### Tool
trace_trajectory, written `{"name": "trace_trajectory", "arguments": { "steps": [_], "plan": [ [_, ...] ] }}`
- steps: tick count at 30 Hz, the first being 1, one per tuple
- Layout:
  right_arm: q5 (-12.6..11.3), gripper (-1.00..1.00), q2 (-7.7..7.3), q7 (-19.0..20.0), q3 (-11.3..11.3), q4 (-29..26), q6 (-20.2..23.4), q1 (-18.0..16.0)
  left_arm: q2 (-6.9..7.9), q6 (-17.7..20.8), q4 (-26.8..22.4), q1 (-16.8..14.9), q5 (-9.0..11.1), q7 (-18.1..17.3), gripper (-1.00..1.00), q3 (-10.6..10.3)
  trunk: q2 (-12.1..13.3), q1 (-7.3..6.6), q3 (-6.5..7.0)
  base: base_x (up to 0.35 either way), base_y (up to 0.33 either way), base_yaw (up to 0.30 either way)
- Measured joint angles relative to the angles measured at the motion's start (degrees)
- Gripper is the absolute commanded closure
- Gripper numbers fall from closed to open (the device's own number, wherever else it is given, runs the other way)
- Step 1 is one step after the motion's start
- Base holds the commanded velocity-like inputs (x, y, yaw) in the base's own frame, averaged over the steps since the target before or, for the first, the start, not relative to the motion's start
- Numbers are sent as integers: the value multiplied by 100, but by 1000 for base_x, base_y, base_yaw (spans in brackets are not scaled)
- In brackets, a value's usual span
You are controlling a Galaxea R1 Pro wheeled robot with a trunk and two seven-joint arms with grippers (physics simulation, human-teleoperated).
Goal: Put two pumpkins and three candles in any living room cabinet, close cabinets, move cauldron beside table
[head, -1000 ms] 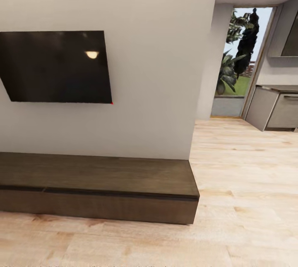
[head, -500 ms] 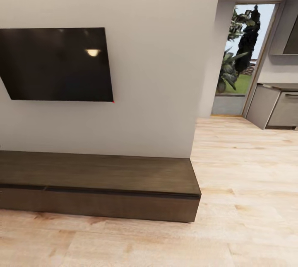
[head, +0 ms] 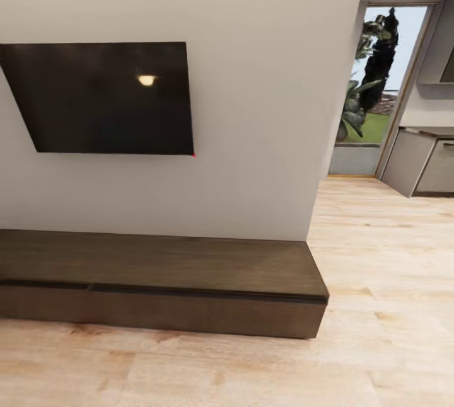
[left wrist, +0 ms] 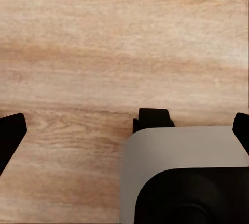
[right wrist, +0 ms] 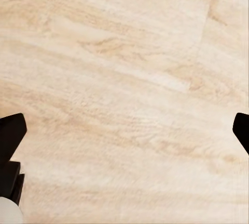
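The left gripper (left wrist: 124, 130) and the right gripper (right wrist: 124, 130) both hang wide open over the wood floor (right wrist: 124, 68), holding nothing. The cabinet (head: 157, 287) sits low under the TV (head: 107, 98), long, dark brown, all shut.

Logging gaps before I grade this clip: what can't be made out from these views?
- Cabinet, head view: its left end is cut off by the frame edge; its closed fronts hide the inside.
- Television, head view: left edge cropped.
- Left gripper, left wrist view: fingertips barely enter at the frame's sides, spread wide over bare floor.
- Right gripper, right wrist view: the same, both tips at the frame's sides.
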Motion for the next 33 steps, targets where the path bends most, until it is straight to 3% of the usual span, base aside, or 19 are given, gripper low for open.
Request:
{"name": "trace_trajectory", "arguments": {
  "steps": [7,10,13,30,33],
  "plan": [
    [-35,-100,4,0,0,0,0,-1,1,0,-1,0,13,0,-100,4,0,0,0,0,336,0],
    [-346,-100,-10,8,-1,0,-2,1,13,3,1,0,19,0,-100,8,0,0,0,0,336,0],
    [-405,-100,-13,8,0,0,-4,-2,28,9,-1,1,25,-2,-100,13,0,0,0,0,336,0],
    [-458,-100,-14,0,-2,0,-18,-4,86,18,-7,0,28,-8,-100,16,0,0,0,0,336,0],
    [-554,-100,-18,0,-2,0,-17,-5,89,18,-8,0,33,-8,-100,16,0,0,0,0,336,0]
  ]
}}
